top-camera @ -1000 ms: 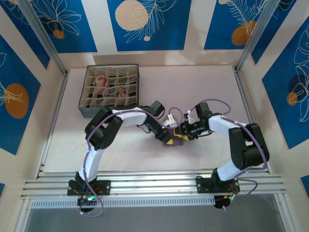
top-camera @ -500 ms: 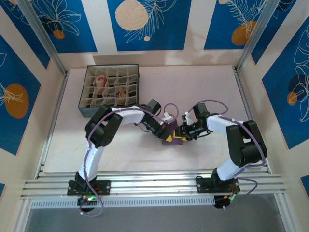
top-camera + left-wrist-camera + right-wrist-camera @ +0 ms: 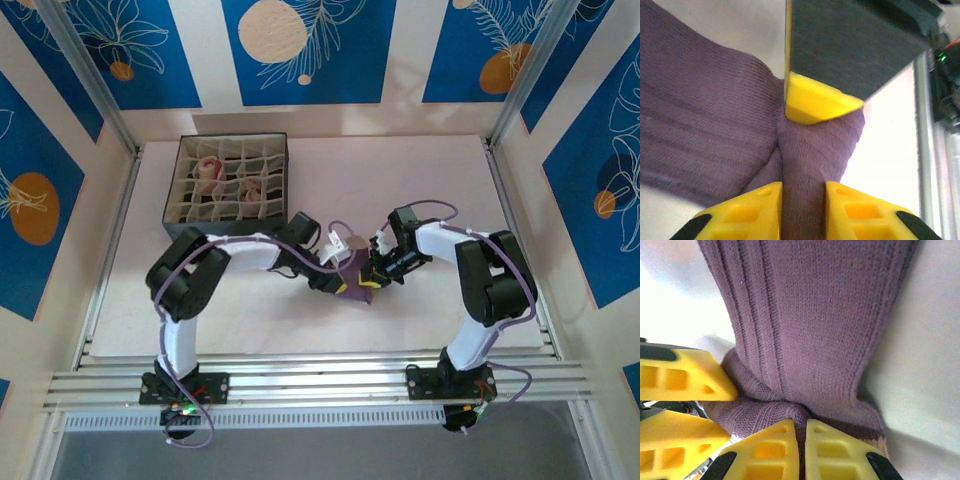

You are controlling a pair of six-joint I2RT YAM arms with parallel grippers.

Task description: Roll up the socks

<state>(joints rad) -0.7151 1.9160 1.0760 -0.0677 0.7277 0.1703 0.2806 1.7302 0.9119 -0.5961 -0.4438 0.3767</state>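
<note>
Purple sock (image 3: 350, 285) lies bunched, its long axis unclear, between the opening left fingers (image 3: 740, 215) and pinched by right fingers (image 3: 835, 450).

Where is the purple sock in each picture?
Top view: the purple sock lies just below the middle of the picture.
Left wrist view: it lies across the left and middle.
Right wrist view: it runs down the middle from the top edge.
Shared landmark: the pale table under it, bright on the right in both wrist views.

Bright; wrist views perhaps overexposed
</note>
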